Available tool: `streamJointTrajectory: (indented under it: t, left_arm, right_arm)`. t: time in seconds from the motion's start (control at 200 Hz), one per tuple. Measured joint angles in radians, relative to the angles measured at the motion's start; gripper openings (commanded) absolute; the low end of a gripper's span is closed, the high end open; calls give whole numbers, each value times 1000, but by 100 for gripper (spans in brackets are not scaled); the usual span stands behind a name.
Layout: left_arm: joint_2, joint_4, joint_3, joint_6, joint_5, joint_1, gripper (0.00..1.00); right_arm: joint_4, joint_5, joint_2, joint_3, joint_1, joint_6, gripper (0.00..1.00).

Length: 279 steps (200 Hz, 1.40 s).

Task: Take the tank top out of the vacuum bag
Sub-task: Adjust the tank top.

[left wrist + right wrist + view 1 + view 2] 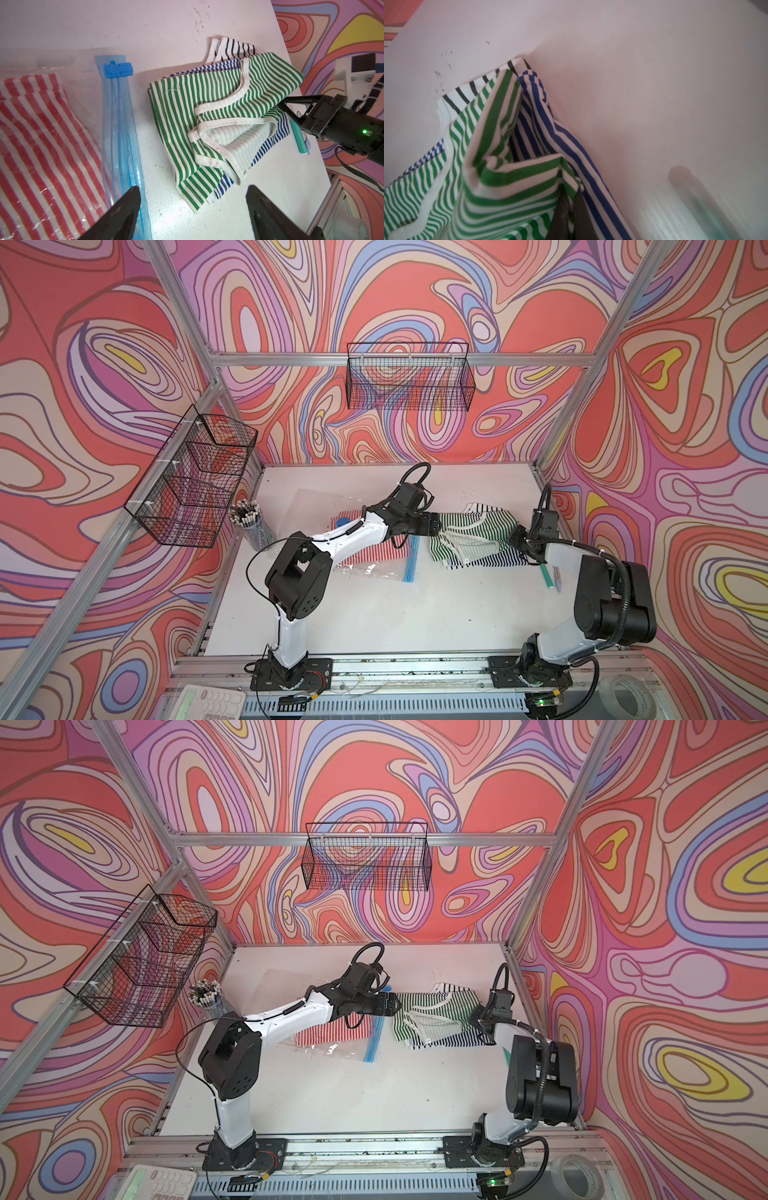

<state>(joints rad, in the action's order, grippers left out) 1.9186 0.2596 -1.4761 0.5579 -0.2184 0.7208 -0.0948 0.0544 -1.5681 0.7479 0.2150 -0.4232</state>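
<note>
Vacuum bag (376,570) flat on the surface (395,614), red-striped tank top (41,135) still inside. Beyond, right jaws pinched shut on the green-striped top (508,182) of a loose pile. Left jaws wide, empty, above the gap between zip strip (120,133) and pile. Danger: wrong garment tugged, bag left untouched.

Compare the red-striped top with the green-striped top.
The red-striped top lies inside the clear vacuum bag; the green-striped top lies outside it on the table. The red-striped top lies flat under plastic; the green-striped top is folded atop other striped tops, its edge pinched by the shut right gripper. Both are striped with white.
</note>
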Motion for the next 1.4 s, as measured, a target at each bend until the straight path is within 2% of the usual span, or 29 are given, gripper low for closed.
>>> streamJointTrajectory:
  t: [0.426, 0.931, 1.017, 1.082, 1.187, 1.397]
  left_arm:
    - [0, 0, 0, -1, -2, 0, 84]
    - [0, 0, 5, -5, -2, 0, 84]
    - [0, 0, 5, -5, -2, 0, 84]
    - [0, 0, 5, -5, -2, 0, 84]
    - [0, 0, 6, -5, -2, 0, 84]
    - [-18, 8, 21, -9, 12, 0, 85]
  right_arm:
    - [-308, -108, 86, 85, 0, -11, 0]
    - [-517, -154, 187, 99, 0, -7, 0]
    - [-529, -146, 185, 92, 0, -8, 37]
    - [-543, -137, 180, 85, 0, -7, 54]
    - [-565, -124, 179, 82, 0, -1, 67]
    - [-591, -98, 183, 124, 0, 16, 71]
